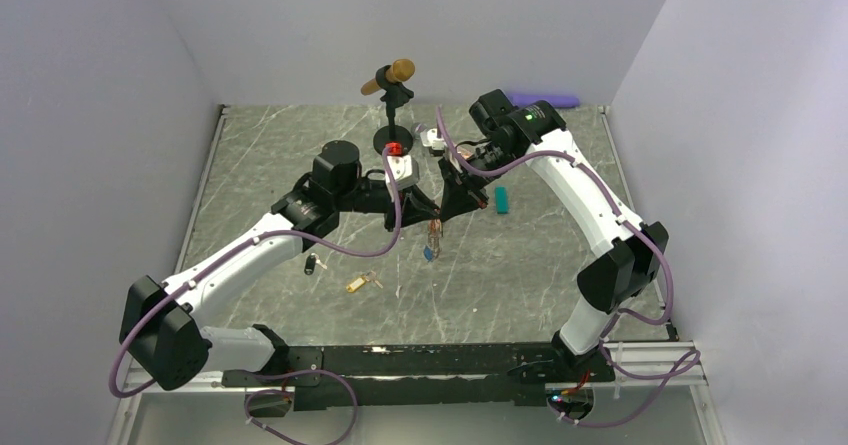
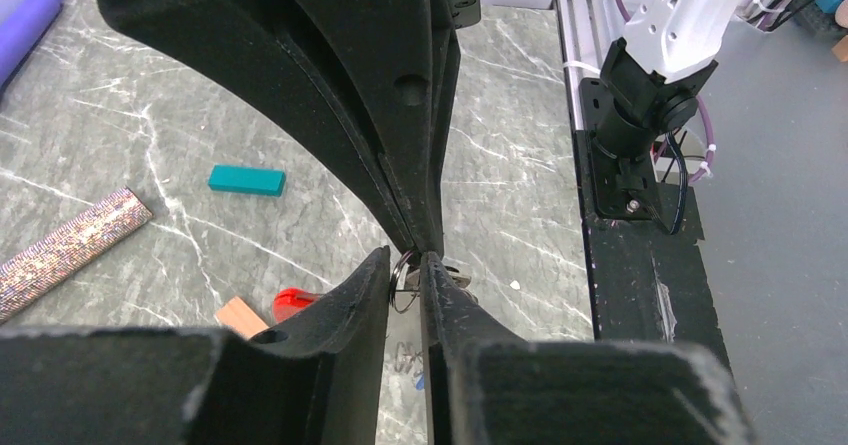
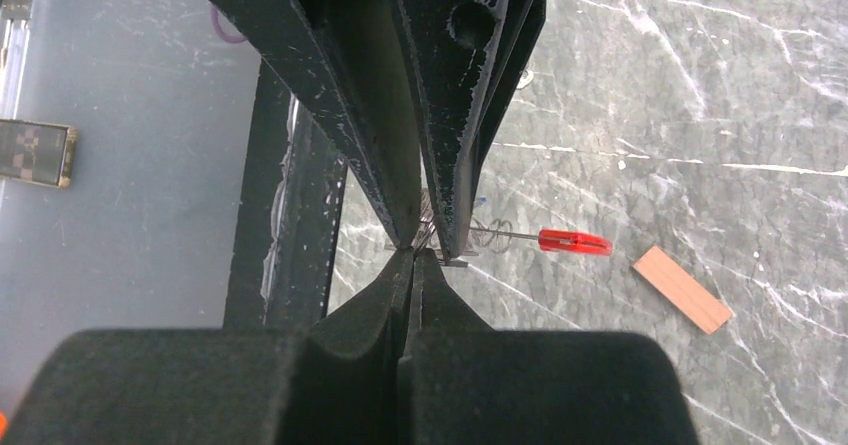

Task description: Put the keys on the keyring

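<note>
Locate the left gripper [image 2: 408,265] and right gripper [image 3: 411,255] tip to tip above the middle of the table [image 1: 540,275]. The keyring [image 1: 434,235] hangs below them. Two keys [image 1: 361,284] lie on the table left of it, nearer the bases. The small block [image 1: 501,200] lies just right of the grippers; the stand [image 1: 383,141] is behind them.

My left fingers [image 1: 420,205] and right fingers [image 1: 458,196] meet tip to tip above the bench [image 1: 290,155], the keyring [image 1: 434,237] dangling beneath; a black-tagged key [image 1: 313,263] and a yellow-tagged key [image 1: 360,283] lie nearer me.
</note>
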Available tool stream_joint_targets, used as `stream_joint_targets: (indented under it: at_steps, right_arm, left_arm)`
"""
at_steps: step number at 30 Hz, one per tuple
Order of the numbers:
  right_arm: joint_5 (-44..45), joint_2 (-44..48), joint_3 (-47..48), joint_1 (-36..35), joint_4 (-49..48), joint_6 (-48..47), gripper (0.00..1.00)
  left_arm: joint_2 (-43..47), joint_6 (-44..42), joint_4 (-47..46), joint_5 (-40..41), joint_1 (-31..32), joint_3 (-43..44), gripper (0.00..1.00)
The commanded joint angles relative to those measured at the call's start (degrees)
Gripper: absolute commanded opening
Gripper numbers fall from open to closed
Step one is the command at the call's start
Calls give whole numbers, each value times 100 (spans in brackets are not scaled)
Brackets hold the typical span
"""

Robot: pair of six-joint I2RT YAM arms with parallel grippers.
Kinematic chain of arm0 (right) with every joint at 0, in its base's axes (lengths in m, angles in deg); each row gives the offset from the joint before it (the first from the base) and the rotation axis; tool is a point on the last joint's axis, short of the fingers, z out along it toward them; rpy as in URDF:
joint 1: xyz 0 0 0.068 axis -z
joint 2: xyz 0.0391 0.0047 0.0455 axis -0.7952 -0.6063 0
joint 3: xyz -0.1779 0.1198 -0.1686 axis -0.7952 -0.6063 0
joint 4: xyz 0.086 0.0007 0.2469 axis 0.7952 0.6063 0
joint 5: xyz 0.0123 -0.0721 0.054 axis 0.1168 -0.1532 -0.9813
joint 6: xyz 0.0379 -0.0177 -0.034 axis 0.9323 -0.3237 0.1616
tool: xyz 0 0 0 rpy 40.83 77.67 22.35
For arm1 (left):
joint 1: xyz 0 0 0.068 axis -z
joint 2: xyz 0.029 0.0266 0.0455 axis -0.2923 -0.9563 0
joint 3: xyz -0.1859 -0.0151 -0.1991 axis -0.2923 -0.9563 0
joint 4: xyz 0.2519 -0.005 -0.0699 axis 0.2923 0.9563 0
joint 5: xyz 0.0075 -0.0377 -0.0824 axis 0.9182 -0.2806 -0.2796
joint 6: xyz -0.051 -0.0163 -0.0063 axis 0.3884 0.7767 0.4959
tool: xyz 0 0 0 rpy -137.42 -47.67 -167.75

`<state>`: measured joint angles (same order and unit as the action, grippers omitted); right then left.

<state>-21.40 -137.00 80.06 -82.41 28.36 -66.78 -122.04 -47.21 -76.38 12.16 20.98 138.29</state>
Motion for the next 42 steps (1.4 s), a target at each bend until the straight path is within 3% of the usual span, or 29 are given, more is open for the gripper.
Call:
stream_joint_targets:
  at_steps: [1, 3, 5, 9, 12, 14, 16, 23, 34, 42]
  right_arm:
    - [-182, 66, 121, -21, 53, -99, 0]
    - [-182, 70, 110, -22, 41, -91, 0]
    - [-190, 69, 117, -22, 41, -98, 0]
    - [-207, 60, 126, -21, 51, -108, 0]
    - [-278, 88, 74, -17, -27, -60, 1]
    - [-334, 163, -25, -4, -114, -55, 15]
    - [-416, 284, -178, -3, -331, 3, 20]
    - [-601, 381, -271, -5, -549, 133, 19]
    - [-716, 549, -438, -1, -810, 267, 23]
    - [-948, 768, -371, 229, -909, 320, 25]
  left_arm:
    - [-83, 40, -122, -200, 34, 276, 20]
    - [-108, -5, -32, -204, 21, 305, 13]
    - [-136, -41, -10, -222, 31, 344, 0]
    - [-78, -35, 60, -159, 21, 311, 0]
    - [136, 242, -414, -9, 8, 9, 0]
    - [307, 642, -988, 30, -90, -288, 0]
    - [471, 1385, -1733, 40, -190, -649, 0]
    - [755, 2659, -3719, 329, -238, -1487, 0]
    - [504, 3480, -5053, 578, -240, -1837, 0]
    - [42, 4429, -6765, 604, -263, -2208, 0]
